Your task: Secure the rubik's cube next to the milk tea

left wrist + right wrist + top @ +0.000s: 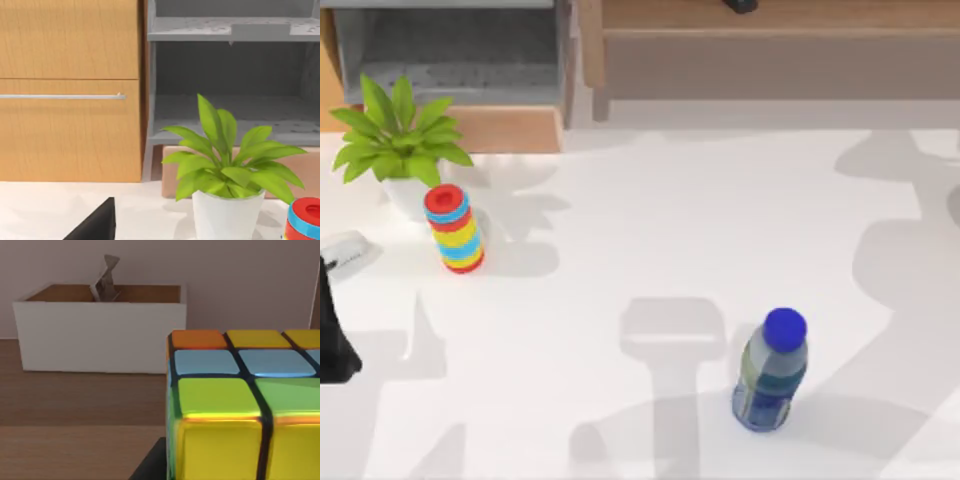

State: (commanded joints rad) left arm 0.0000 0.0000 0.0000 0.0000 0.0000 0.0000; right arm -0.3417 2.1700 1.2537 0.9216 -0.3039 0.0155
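Note:
The rubik's cube [240, 405] looms close in the right wrist view, with orange, yellow, blue and green tiles on a dark grid. It is off the table, held in my right gripper, and a dark finger [150, 467] shows at its lower corner. The milk tea [770, 375], a bottle with a blue cap, stands upright on the white table [620, 230] at the front right. My left arm [335, 340] is parked at the table's left edge.
A potted green plant [398, 140] stands at the back left, and a stack of coloured rings [453, 228] is just in front of it. Behind the table are a wooden cabinet [70, 90] and grey shelves [230, 75]. A white box [100, 330] sits on the floor beyond the cube.

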